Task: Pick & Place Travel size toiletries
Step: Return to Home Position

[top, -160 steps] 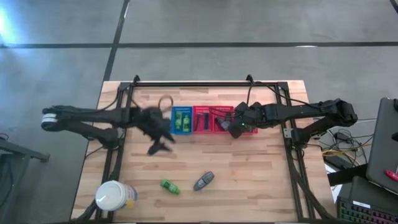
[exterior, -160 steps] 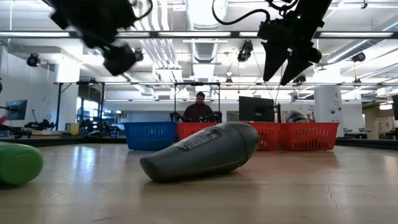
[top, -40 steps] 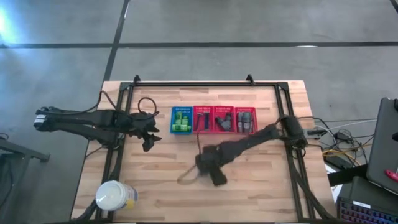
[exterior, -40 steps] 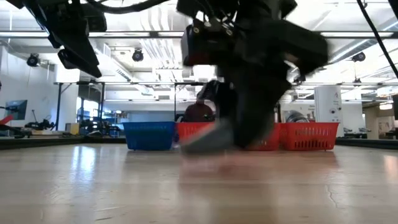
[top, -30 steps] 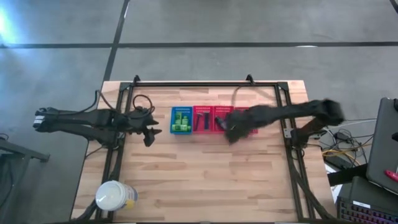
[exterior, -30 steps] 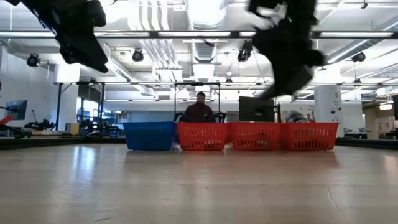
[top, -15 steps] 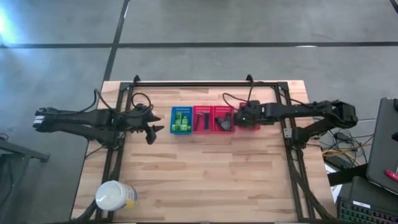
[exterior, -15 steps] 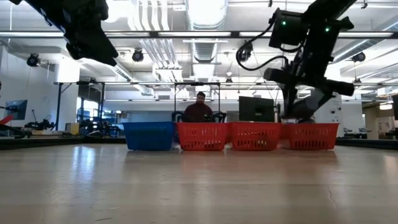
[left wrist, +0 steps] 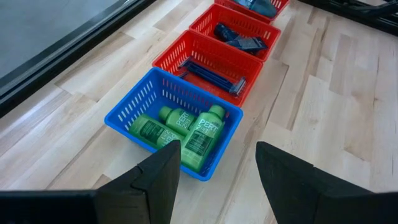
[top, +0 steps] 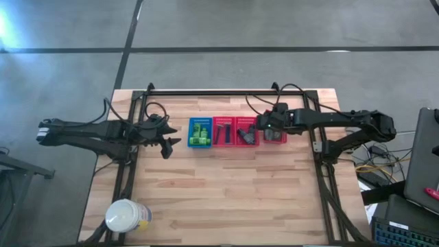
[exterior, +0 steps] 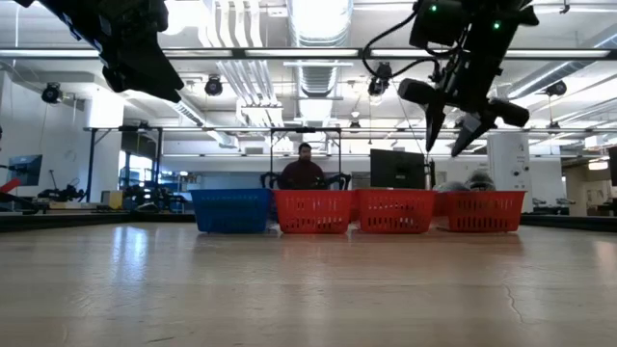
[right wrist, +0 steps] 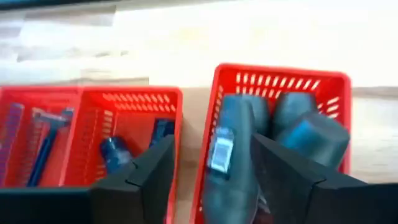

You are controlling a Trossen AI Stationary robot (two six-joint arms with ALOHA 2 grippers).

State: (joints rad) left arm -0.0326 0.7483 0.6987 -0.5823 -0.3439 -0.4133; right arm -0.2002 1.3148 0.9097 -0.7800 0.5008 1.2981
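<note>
High view: four small baskets stand in a row on the counter (top: 226,192), nearer its far edge than its near one. The blue basket (left wrist: 134,106) closes the row toward the counter's left edge and holds three green bottles (left wrist: 186,130) lying down. Next to it, the first red basket (left wrist: 180,46) has the razors (left wrist: 214,73), the middle red basket (right wrist: 134,98) the dark tubes (left wrist: 239,40), and the last red basket (right wrist: 280,81) the grey oval containers (right wrist: 292,124). I count three, I think, as that wrist view is soft.

The left end effector (left wrist: 217,155) hangs raised just off the blue basket's left side, fingers apart, empty. The right end effector (exterior: 448,140) hangs over the last red basket, fingers apart, empty. A white jar (top: 125,216) sits at the near left corner.
</note>
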